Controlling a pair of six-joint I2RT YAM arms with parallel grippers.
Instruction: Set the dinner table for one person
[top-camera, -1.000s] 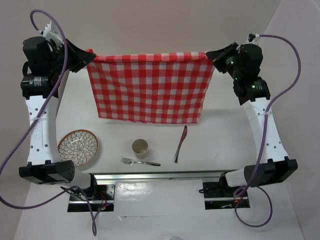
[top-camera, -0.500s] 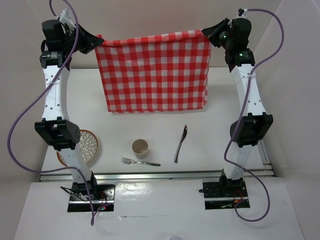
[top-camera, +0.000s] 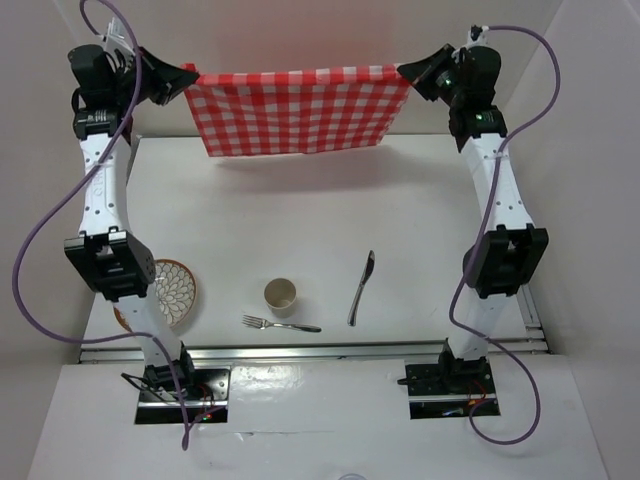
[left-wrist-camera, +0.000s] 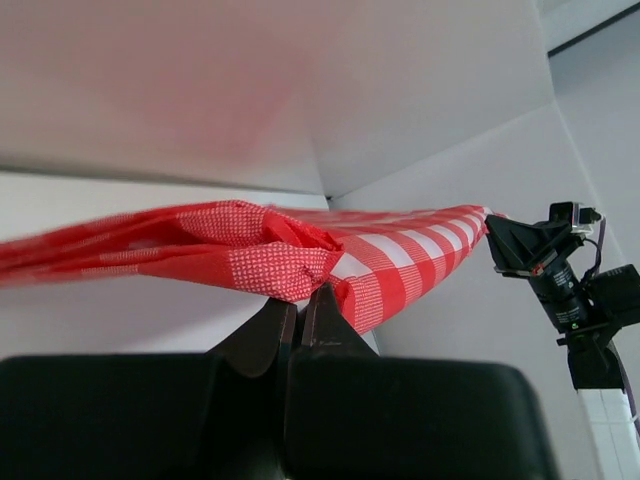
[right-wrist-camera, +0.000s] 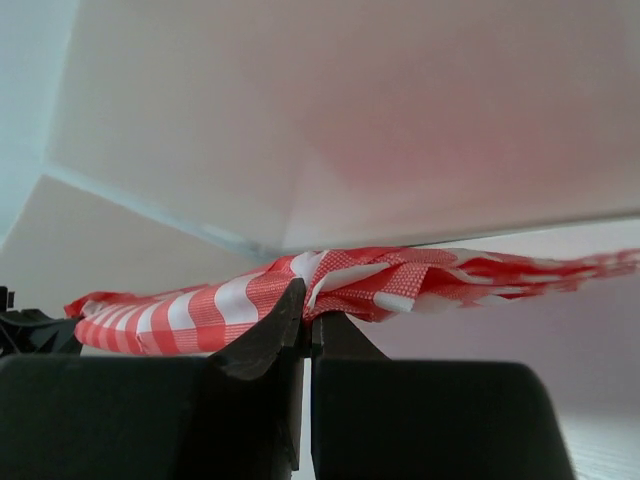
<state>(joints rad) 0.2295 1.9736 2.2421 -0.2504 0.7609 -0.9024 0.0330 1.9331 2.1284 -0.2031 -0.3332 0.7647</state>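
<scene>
Red-and-white checked fabric cloth (top-camera: 300, 110) hangs stretched between your two arms at the far end of the scene, raised above the far edge of the large plain white matte dinner table (top-camera: 300, 220), with its lower hem hanging free. Your left gripper (top-camera: 185, 80) has its black fingers pressed together on the cloth's left corner, and the left wrist view shows the bunched fabric nipped right at the fingertips. Your right gripper (top-camera: 408, 72) pinches the right corner the same way, with folds of cloth gathered just above its tips. On the near part of the tabletop you have a round plate with a brown rim and petal pattern (top-camera: 182, 290) at the left, partly hidden behind the left arm's elbow; a small tan paper cup (top-camera: 281, 295) standing upright near the middle; a silver metal fork (top-camera: 280, 324) lying just nearer than the cup, tines pointing left; and a silver metal knife (top-camera: 362, 288) lying at a slant to the right of the cup, apart from it
</scene>
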